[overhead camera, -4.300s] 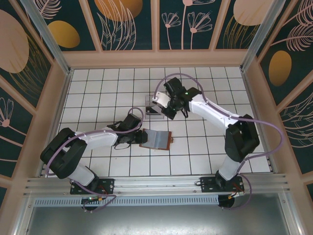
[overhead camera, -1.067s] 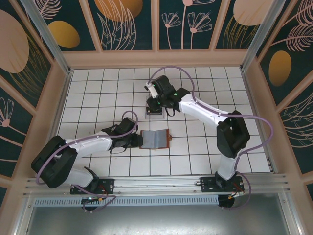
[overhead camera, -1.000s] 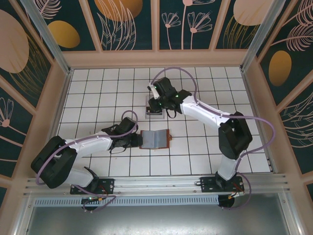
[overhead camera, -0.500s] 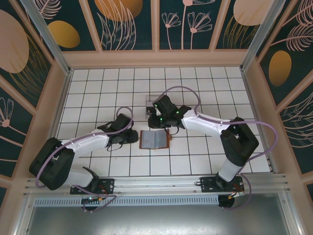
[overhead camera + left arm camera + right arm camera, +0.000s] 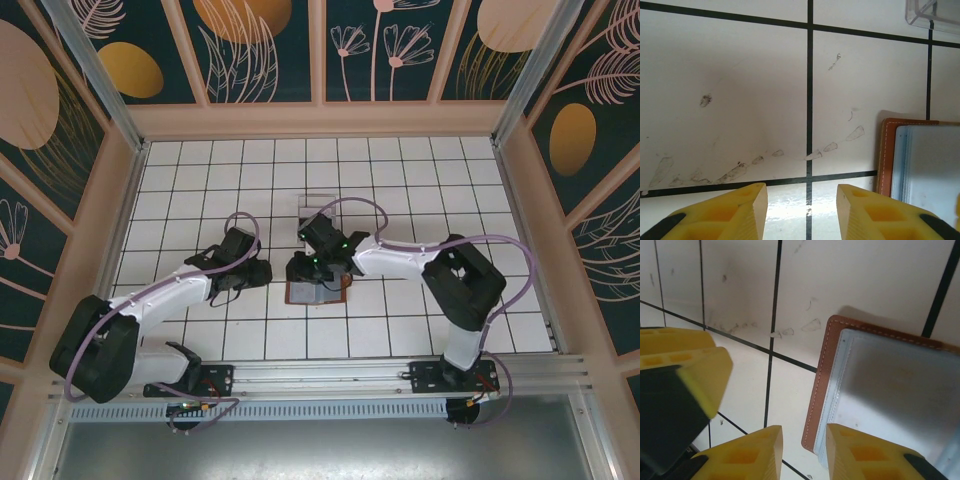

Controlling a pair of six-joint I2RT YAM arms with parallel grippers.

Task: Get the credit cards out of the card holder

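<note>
In the centre of the top view, the card holder [image 5: 325, 295] is overhung by the right gripper [image 5: 303, 270] and flanked on the left by the left gripper [image 5: 264, 272], the clear tray [image 5: 318, 205] is found just above them, and free tiled floor [image 5: 400, 325] is left at the lower right.

Clear plastic tray [image 5: 934, 11] on white tiled table [image 5: 740, 60]; scuffs [image 5: 705, 100] mark the tiles.

Bright, even light. Glare sheens the white tiles [image 5: 790, 212] low in the left wrist view; the card holder [image 5: 890, 380] casts a soft shadow.
</note>
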